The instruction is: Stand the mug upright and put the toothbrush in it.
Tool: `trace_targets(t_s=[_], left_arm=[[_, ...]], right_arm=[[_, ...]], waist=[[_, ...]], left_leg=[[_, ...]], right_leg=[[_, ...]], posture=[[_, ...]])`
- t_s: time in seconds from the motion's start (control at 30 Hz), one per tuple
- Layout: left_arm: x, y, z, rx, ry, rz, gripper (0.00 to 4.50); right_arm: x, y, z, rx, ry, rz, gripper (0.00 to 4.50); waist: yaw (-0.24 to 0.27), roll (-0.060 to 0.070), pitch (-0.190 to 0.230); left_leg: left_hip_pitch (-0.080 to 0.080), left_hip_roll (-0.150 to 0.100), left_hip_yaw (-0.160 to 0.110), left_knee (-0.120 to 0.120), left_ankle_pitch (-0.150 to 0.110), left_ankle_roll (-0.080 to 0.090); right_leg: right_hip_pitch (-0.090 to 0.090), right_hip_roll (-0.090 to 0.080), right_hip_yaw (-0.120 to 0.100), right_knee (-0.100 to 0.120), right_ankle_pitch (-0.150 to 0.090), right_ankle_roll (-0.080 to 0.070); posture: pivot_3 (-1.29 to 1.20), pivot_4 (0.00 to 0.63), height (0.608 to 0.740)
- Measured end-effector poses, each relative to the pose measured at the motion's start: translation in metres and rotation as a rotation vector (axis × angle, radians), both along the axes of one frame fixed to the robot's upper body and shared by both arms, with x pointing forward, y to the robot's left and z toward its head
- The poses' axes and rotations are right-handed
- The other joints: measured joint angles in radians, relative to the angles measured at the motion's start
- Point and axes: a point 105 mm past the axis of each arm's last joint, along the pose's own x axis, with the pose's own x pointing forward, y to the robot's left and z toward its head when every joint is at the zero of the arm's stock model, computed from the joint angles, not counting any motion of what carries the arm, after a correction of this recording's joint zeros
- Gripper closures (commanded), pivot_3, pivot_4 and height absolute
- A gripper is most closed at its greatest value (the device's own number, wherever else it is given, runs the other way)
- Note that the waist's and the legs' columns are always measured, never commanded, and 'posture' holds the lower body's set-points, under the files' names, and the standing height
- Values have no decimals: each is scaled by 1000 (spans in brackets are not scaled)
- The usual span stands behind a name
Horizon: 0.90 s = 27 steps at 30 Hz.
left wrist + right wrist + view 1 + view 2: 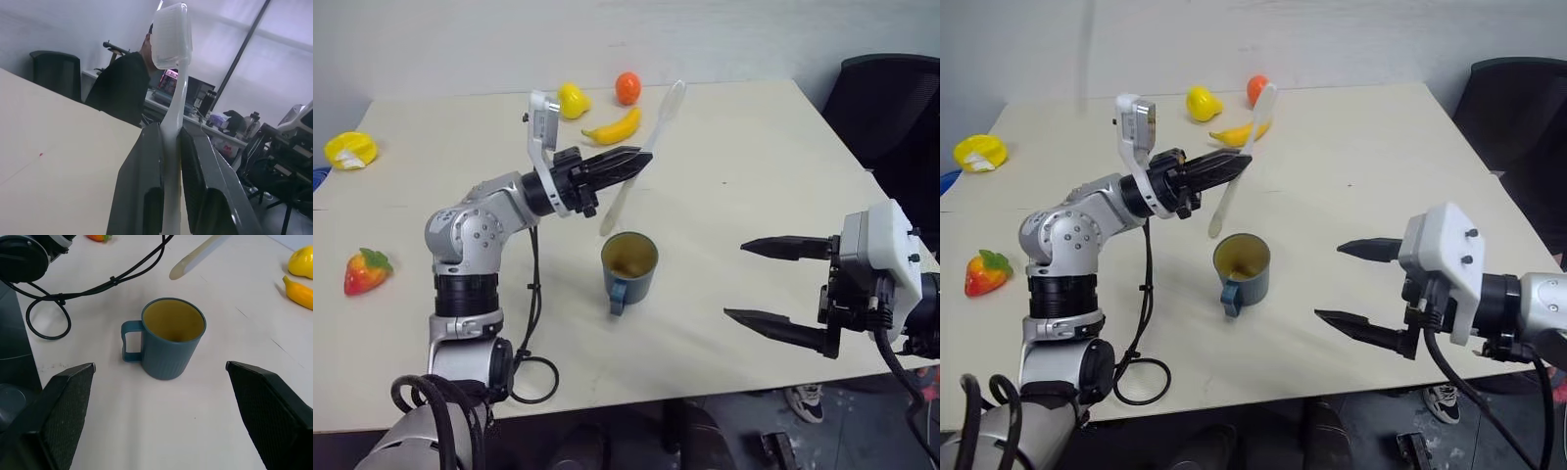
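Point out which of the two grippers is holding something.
The left gripper: its fingers are shut on the toothbrush, lifted above the mug. The right gripper hangs open and empty.

I see the mug [629, 266] upright on the table [754, 147], near its front middle. The toothbrush [646, 157] hangs tilted above, at the mug's 12 o'clock. Banana [614, 128] at 12, farther back; strawberry [365, 271] at 9; right gripper [773, 284] at 3.
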Motion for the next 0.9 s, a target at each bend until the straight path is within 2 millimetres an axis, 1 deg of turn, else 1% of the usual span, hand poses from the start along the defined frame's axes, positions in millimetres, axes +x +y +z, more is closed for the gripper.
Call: trace_targets(t_s=[0.13,0.27,0.37,0.43,0.47,0.57,0.7,0.77,0.8,0.83,0.9], left_arm=[[5,-7,-21,-10,23,38,4285],[4,-15,-24,-3,-36,47,4285],[4,-22,-40,-1,-32,49,4285],[4,-24,-51,7,-14,49,3566],[4,-25,-55,15,-4,48,3350],[2,-26,-58,34,-3,24,2448],[-5,-17,-63,73,-3,0,1242],[-7,-12,-62,92,-7,-10,612],[-9,-7,-60,111,-18,-13,198],[-11,-1,-57,127,-30,-13,24],[-16,17,-52,193,-63,-22,24]], right_arm=[[0,3,1,17,4,9,27],[0,5,3,27,2,12,27],[0,5,3,37,7,10,27],[0,5,4,40,9,10,0],[0,5,3,40,12,9,0],[0,4,2,40,17,6,0],[1,2,0,35,24,-4,0],[2,0,-1,34,27,-11,0],[3,-1,-1,36,33,-13,0],[5,-3,-2,39,40,-18,0],[7,-7,-4,44,61,-23,0]], waist=[[3,0,0],[3,0,0],[3,0,0],[3,0,0],[3,0,0],[4,0,0],[2,0,0],[3,0,0],[2,0,0],[1,0,0],[0,0,0]], left_leg=[[-1,-1,0,0,0,0],[0,-1,0,0,0,0],[0,-2,1,0,0,0],[0,-2,1,0,0,0],[-1,-2,1,0,0,0],[-1,-1,1,0,0,0],[-1,-1,1,0,0,0],[-1,-1,1,0,0,0],[-1,-1,1,0,0,0],[-1,-1,1,0,0,0],[0,-1,1,-1,0,0]], right_leg=[[0,0,-1,-1,0,0],[0,0,-1,-1,0,0],[1,0,-1,-1,0,0],[1,0,-1,-2,0,0],[1,0,-1,-2,0,0],[1,0,-1,-2,0,0],[1,1,-1,-2,0,0],[1,0,-1,-2,0,0],[1,0,-1,-2,0,0],[1,0,-1,-2,0,0],[0,1,-1,-2,0,0]], posture=[[0,150,740],[0,150,740],[0,150,740],[0,150,740],[0,150,740],[0,150,740],[0,150,740],[0,150,740],[0,150,740],[0,150,740],[0,150,740]])
